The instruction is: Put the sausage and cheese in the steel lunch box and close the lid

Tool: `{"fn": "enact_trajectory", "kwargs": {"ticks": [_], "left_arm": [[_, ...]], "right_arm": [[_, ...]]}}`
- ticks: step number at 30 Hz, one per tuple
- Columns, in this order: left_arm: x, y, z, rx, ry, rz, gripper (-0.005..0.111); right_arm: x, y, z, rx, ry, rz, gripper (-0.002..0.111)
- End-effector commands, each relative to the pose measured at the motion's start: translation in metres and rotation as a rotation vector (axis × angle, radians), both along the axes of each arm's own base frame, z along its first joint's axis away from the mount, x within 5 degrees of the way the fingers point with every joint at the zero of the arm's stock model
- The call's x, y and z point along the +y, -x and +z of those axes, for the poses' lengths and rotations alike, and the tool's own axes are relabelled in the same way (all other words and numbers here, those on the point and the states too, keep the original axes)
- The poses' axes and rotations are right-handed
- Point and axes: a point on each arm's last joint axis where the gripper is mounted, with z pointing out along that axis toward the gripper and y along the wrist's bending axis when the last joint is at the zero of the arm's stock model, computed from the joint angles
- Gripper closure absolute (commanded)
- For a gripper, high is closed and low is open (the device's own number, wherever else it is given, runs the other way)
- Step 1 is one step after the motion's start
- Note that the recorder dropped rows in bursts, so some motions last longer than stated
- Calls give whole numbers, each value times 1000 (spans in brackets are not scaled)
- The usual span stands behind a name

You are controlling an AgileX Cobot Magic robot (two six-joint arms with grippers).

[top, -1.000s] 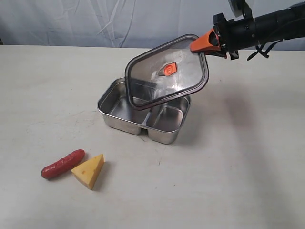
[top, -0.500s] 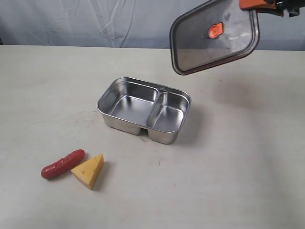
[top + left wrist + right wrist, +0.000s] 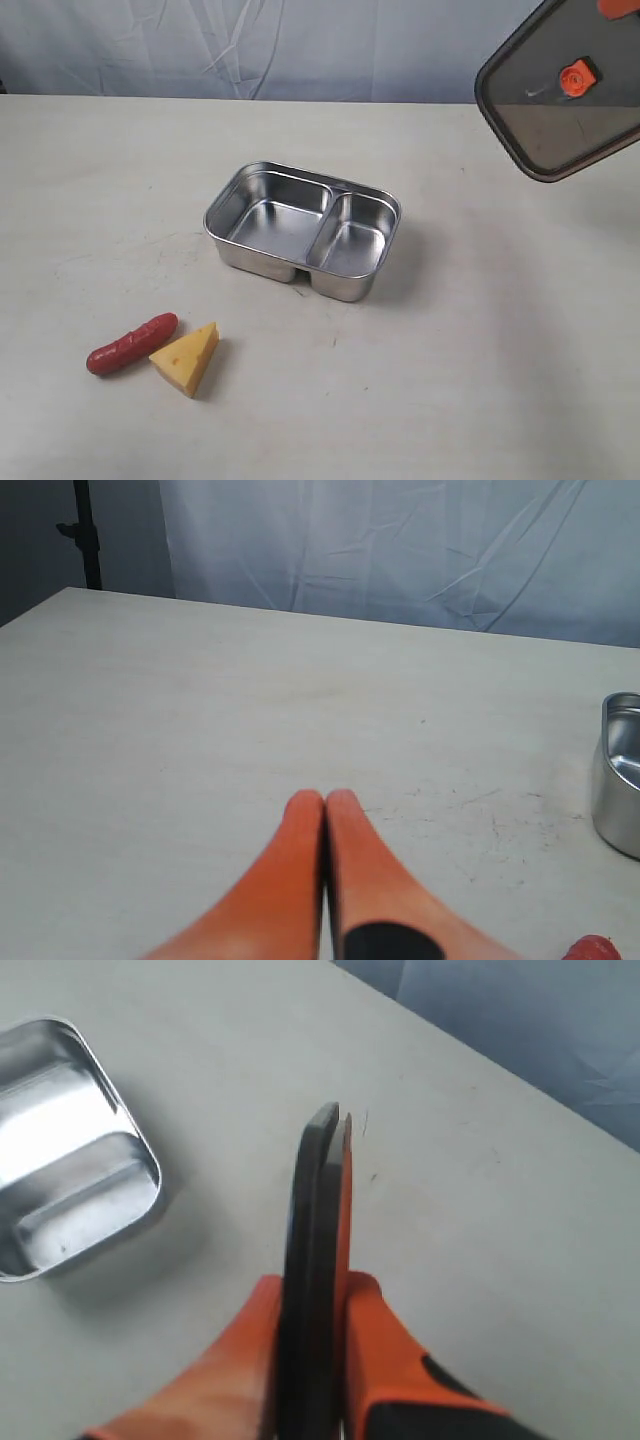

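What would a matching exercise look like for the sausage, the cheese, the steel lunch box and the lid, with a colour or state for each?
1 sausage
2 cheese
3 steel lunch box
4 lid

A empty, uncovered
B clamped in the right gripper, in the air
C yellow, with holes
D red, farthest left in the exterior view

Pairs: 1-D, 2-C, 3-A, 4-B

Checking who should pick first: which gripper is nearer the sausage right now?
Left. The left gripper, shut, hangs over the table with the sausage just at its camera's edge; the right gripper holds the lid aloft, far beyond the steel lunch box.
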Motion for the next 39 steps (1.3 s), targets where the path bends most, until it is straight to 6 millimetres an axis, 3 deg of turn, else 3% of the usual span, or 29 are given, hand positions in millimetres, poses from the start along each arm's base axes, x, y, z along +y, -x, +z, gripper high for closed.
{"fn": "enact_trajectory", "kwargs": {"ticks": [1,5,11,12,18,23,27,28,35,39], "left_arm": [[0,0,1,-21,-6,5,107],[0,0,1,-21,-6,5,107],[0,0,1,-21,-6,5,107],[0,0,1,-21,-6,5,107],[0,0,1,-21,-6,5,107],[0,0,1,-21,-6,5,107],[0,0,1,-21,-6,5,107],[0,0,1,-21,-6,5,107],[0,0,1,-21,-6,5,107],[0,0,1,-21,-6,5,107]], "right_arm": [[29,11,3,-18,132,74,109],[67,17,-17,35,204,174,109],[109,37,-71,195,354,262,109],[116,47,-88,245,383,291,109],[135,84,-135,455,345,364,109],[150,114,-157,617,217,386,109],[160,120,-168,677,168,386,109],[163,120,-171,697,148,380,107],[164,117,-183,730,163,380,61],[162,117,-183,718,189,396,58]]}}
